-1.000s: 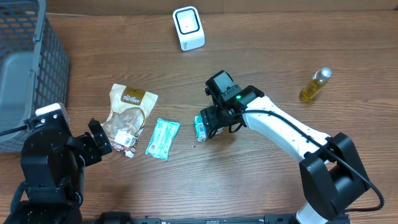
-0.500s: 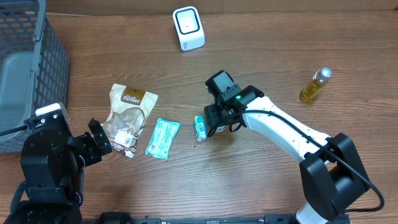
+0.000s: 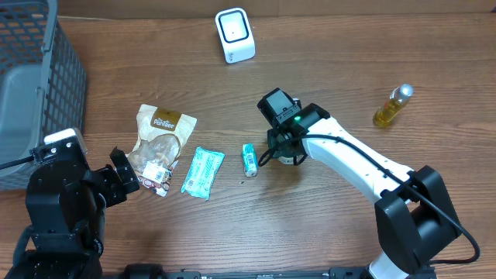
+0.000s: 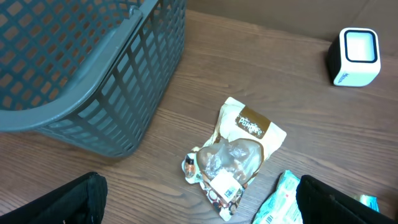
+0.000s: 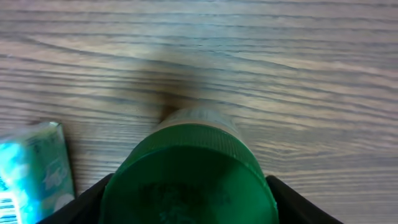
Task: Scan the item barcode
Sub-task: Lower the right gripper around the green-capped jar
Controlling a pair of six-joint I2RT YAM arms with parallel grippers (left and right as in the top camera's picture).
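My right gripper [image 5: 189, 202] is opening around a round green-capped container [image 5: 186, 174]; both black fingers are at the cap's sides. From above, the gripper [image 3: 284, 152] hides most of that container. A small teal pack [image 3: 249, 159] lies on the table just to its left, also at the left edge of the right wrist view [image 5: 31, 168]. The white barcode scanner [image 3: 235, 35] stands at the back of the table. My left gripper [image 4: 199, 205] is open above the wood near the snack bag [image 4: 239, 155], holding nothing.
A grey mesh basket [image 3: 46, 70] fills the far left. A tan snack bag [image 3: 161, 143] and a teal wrapper [image 3: 203, 172] lie left of centre. A yellow oil bottle [image 3: 394, 105] lies at the right.
My right gripper has shifted right, off the small teal pack, which now lies uncovered on the table. The left arm has not moved.
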